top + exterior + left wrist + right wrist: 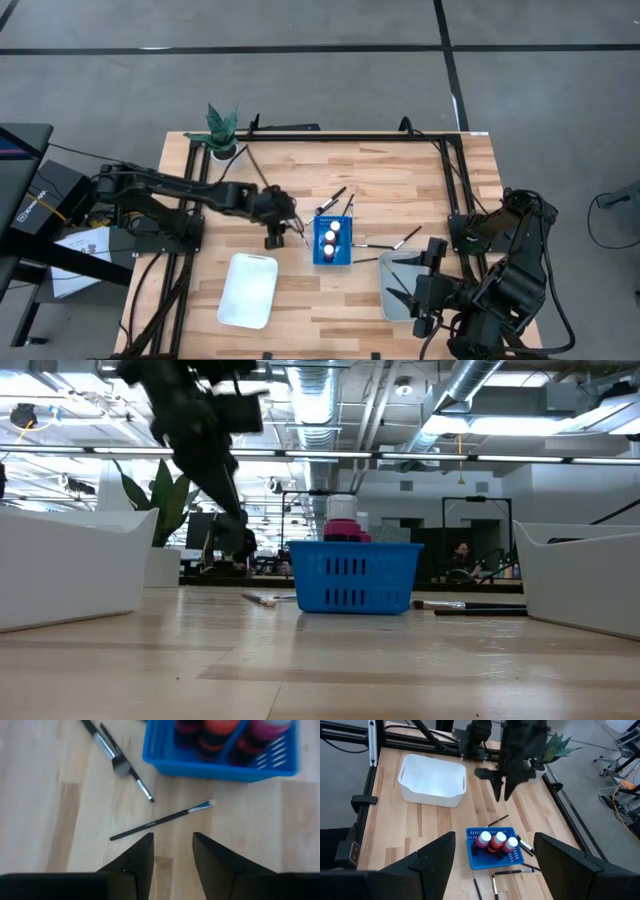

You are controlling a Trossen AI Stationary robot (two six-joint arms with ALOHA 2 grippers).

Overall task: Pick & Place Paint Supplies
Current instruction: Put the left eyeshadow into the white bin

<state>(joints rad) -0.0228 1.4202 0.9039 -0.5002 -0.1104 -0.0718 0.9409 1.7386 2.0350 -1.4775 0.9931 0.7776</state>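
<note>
here, the left gripper [172, 851] hovers above the table [400, 180], fingers parted and holding nothing, just short of a thin dark-handled brush [161, 820]. the brush lies flat beside the blue rack [220, 765] of paint bottles [218, 732], its long axis slanting across the gap between the fingers, bristles toward the rack. the right gripper [495, 857], spread wide and empty, waits near the grey tray [395, 290], well apart; the left arm is nearer.

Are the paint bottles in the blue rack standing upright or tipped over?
Upright. The right wrist view shows three red paint bottles side by side in the blue plastic rack, white caps facing up; the low view shows a bottle top above its rim.
</note>
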